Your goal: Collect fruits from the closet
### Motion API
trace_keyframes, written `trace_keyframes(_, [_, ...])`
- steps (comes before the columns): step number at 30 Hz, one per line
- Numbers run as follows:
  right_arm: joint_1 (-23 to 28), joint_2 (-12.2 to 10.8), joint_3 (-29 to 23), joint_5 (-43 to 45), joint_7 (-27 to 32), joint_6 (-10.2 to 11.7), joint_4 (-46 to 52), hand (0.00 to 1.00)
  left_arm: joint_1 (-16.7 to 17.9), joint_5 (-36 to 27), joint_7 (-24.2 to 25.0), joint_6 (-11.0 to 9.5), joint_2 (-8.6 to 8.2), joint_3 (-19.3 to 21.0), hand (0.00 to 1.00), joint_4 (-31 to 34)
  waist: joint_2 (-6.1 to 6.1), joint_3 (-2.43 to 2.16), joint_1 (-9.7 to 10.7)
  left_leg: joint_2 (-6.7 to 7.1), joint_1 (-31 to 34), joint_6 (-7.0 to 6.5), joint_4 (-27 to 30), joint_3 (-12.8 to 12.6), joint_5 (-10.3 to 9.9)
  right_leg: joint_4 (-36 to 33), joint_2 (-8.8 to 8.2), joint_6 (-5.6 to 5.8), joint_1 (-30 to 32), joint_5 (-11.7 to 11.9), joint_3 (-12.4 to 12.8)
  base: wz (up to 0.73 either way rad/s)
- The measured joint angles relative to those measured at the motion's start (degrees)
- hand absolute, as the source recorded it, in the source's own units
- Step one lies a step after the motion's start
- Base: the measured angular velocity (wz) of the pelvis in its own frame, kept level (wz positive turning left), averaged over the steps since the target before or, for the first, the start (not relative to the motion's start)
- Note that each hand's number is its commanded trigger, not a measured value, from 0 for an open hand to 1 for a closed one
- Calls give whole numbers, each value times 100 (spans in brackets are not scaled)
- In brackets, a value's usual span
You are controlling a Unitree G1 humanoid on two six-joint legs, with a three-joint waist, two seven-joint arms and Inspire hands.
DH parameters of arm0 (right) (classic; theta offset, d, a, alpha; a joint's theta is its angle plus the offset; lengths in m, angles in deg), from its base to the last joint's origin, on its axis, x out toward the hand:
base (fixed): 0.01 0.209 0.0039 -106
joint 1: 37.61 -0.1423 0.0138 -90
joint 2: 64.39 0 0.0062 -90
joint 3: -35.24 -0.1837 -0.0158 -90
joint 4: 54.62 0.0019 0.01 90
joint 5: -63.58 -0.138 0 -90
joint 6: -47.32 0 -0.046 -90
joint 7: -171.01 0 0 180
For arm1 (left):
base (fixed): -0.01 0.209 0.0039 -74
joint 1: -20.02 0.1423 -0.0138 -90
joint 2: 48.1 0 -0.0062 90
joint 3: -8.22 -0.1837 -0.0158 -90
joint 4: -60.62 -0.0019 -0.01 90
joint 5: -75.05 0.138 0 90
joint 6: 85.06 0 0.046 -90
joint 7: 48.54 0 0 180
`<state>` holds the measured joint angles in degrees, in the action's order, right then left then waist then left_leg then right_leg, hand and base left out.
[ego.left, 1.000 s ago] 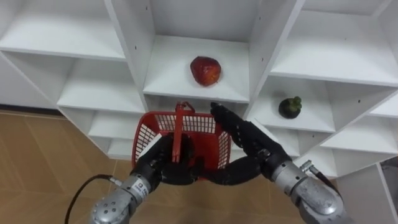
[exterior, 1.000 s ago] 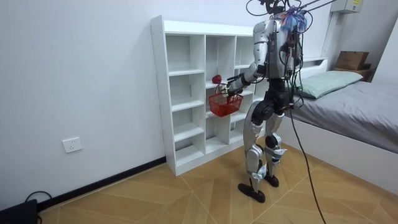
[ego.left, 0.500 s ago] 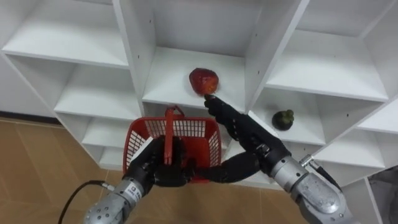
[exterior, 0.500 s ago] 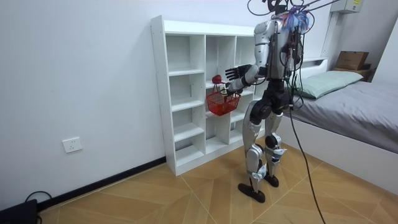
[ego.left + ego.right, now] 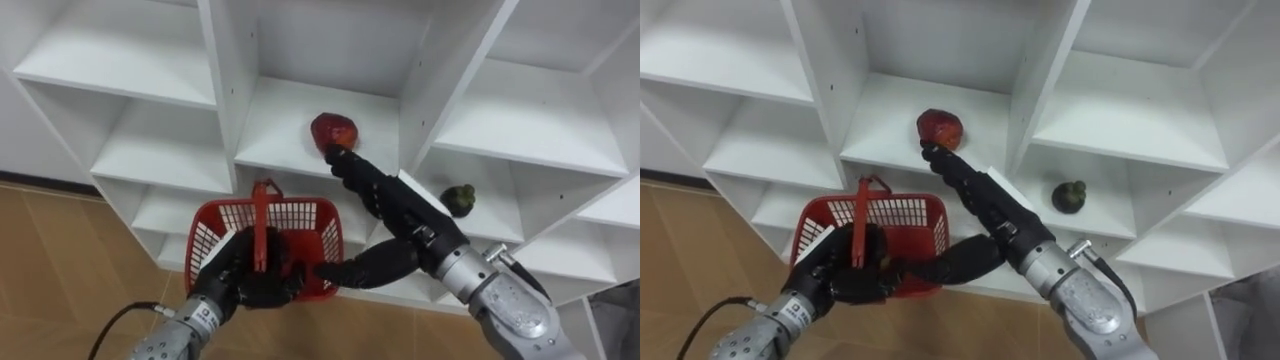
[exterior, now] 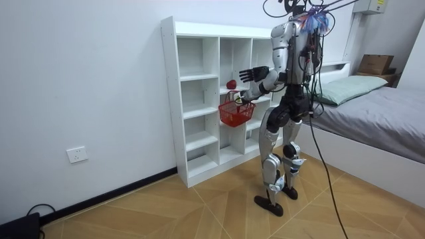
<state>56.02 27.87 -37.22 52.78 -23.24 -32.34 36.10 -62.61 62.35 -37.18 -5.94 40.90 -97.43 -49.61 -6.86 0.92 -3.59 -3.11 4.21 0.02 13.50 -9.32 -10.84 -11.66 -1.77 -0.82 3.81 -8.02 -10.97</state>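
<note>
The robot stands close in front of the white shelf unit (image 6: 199, 99), both arms raised toward its middle column. Its left hand (image 5: 250, 282) has the fingers curled round the handle of a red basket (image 5: 300, 215), which hangs just below and in front of the shelf where the red fruit (image 5: 333, 130) lies. The right hand (image 5: 400, 210) is stretched out flat, fingers straight and holding nothing, with the fingertips (image 5: 338, 157) short of the fruit and higher than it, not touching it. A dark mangosteen (image 5: 459, 199) waits in the next compartment to the robot's right, one shelf lower. The basket looks empty as far as I can see into it.

The danger, to my eye, is those straight fingers. If they push on before closing, the fruit may roll deeper into the compartment, or sideways and off the front lip. The basket's mouth sits nearer the robot than that lip, so a dropped fruit could miss it and hit the floor. The forearm also passes close to the upright divider and could clip it.
</note>
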Motion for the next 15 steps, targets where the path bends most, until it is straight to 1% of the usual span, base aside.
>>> trace_keyframes(4, [-19, -6, -141, 14, 219, 12, 247, 0, 46, 11, -89, 0, 15, -3, 100, -6, 3, 1, 16, 21, -17, 2, -3, 14, -1, 6, 7, 0, -23, 0, -35, 2])
trace_keyframes(7, [-19, -6, -175, 11, 238, 12, 271, 0, 146, 114, -117, 0, 6, -1, 100, -48, 10, 6, 14, 24, -97, 7, -33, 23, -4, 2, 9, 0, -84, 0, -35, 0])
trace_keyframes(12, [-24, -46, -319, 7, 233, 12, 278, 0, 169, 122, -117, 0, 13, 0, 100, -209, 10, 6, 13, 31, -119, 5, -31, 24, -4, -9, 0, 0, -107, 1, -32, 0])
trace_keyframes(15, [-23, -92, -316, -16, 217, 14, 278, 0, 169, 347, -117, 1, 12, 6, 100, -421, 22, 18, 13, 30, -195, 6, -90, 25, -6, -8, 8, 0, -180, 0, -14, 0])
